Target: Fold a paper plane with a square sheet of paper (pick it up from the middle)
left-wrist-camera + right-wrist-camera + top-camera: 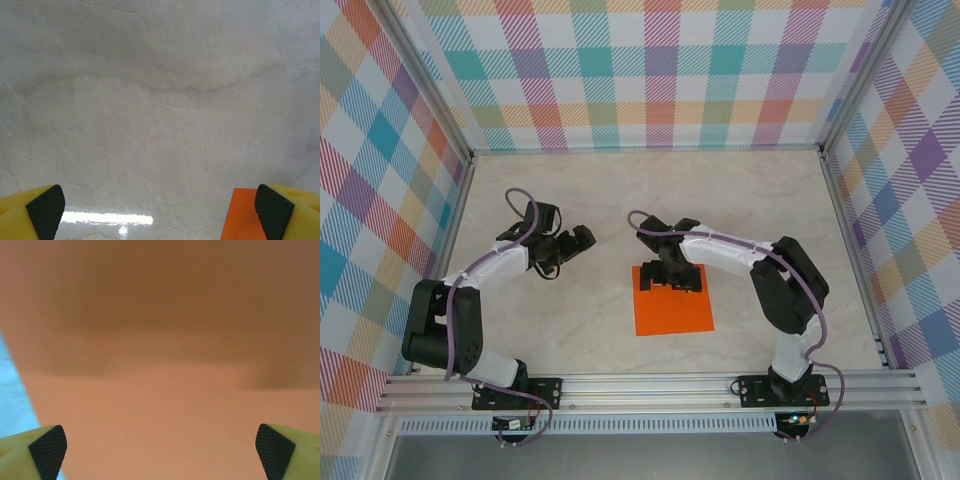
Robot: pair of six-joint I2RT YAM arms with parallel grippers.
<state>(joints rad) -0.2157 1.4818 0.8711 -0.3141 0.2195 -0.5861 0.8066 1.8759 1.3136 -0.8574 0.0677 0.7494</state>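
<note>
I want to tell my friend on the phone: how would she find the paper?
Look at the pale marble table with checked walls around it. Near its middle, partly under the open right gripper, lies the square sheet of paper. It is flat and the only orange thing there.

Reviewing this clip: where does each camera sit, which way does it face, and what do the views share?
Top external: above and behind the bases, looking down on the table; both arms show, left tool, right tool over the square sheet of paper.
Left wrist: on the left arm, facing down at the table; its open fingers at the bottom corners.
Right wrist: close above the sheet; its open fingers at the bottom corners.
Shared: the orange sheet appears in all three, as a corner in the left wrist view.
</note>
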